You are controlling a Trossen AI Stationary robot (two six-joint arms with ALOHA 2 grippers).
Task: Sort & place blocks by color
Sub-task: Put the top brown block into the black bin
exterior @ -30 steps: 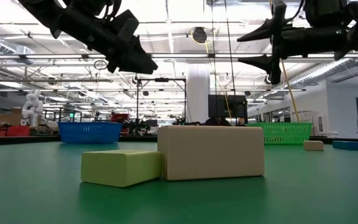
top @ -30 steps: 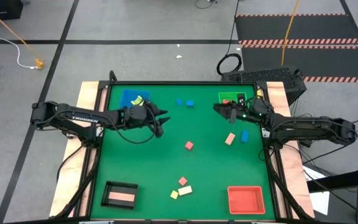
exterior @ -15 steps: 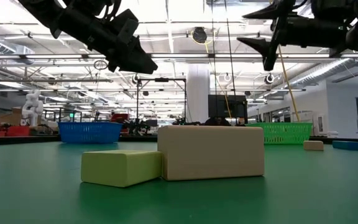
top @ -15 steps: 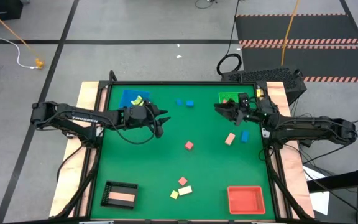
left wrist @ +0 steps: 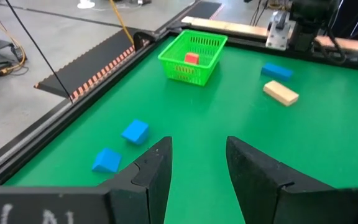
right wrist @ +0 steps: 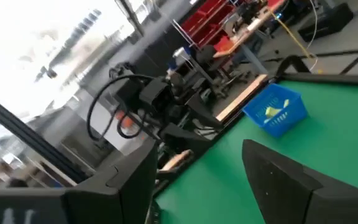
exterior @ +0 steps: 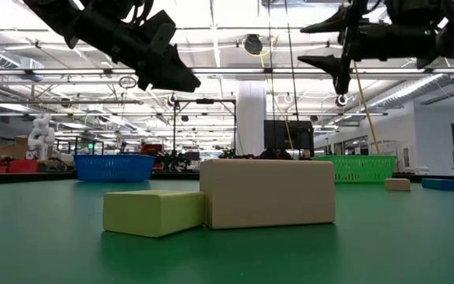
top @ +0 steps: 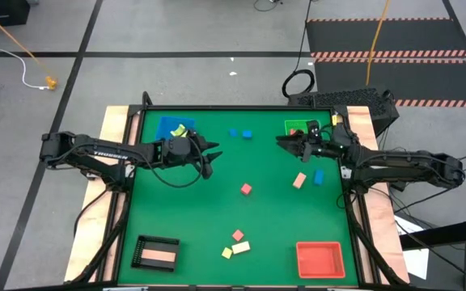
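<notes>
Small blocks lie scattered on the green table: two blue (top: 233, 133) (top: 247, 134), a red one (top: 246, 188), a cream bar (top: 299, 180), a blue bar (top: 319, 176), and near the front a red (top: 238, 235), a cream (top: 240, 247) and a yellow-green one (top: 226, 253). The green tray (top: 302, 128) holds a red block (left wrist: 192, 58). A yellow-green block lies in the blue tray (top: 171, 128). My left gripper (top: 213, 153) hovers open right of the blue tray. My right gripper (top: 281, 141) hovers open left of the green tray, high above the table (exterior: 314, 43).
A red tray (top: 320, 259) sits at the near right corner. The black tray (top: 156, 252) at the near left holds a cream block. Wooden rails (top: 113, 137) border the table left and right. Bare green surface lies between the two grippers.
My right gripper has risen a little beside the green tray and stayed open. The blocks lie where they were.
</notes>
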